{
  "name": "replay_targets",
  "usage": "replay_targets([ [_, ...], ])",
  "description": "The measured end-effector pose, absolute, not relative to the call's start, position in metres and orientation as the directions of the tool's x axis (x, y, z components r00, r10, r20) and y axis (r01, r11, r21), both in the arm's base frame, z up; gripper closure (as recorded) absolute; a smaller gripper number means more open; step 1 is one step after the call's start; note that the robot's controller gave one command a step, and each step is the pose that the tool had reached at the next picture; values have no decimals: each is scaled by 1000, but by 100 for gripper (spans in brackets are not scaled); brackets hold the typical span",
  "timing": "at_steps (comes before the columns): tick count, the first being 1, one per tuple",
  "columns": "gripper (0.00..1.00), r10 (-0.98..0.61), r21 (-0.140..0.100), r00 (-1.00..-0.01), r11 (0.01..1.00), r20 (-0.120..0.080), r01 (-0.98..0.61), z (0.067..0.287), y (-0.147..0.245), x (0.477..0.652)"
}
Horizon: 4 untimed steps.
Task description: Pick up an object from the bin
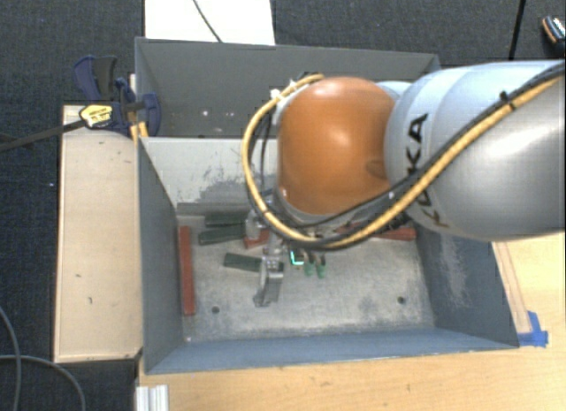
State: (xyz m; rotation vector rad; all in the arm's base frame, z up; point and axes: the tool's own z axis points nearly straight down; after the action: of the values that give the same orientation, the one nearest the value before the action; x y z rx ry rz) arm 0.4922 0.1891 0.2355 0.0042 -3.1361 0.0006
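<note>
The bin (161, 250) sat mid-frame. The arm (482, 162) crossed over it from the right, with its wrist cover (332, 148) above the centre of the floor. The gripper (268, 287) hung below the cover, towards the lower left. A long stick (186, 270) lay along the floor's left edge. Short bars (223, 220) lay between the stick and the gripper.
</note>
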Motion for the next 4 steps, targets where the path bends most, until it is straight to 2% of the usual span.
replay_targets([
  [1,0,-14,-2,-1000,1000,4,-14,66,100,510],
  [2,0,-115,3,-993,993,-10,-115,84,148,595],
  [3,0,-518,2,-856,856,-2,-518,70,192,564],
  [4,100,-509,1,-861,861,-1,-509,71,190,565],
])
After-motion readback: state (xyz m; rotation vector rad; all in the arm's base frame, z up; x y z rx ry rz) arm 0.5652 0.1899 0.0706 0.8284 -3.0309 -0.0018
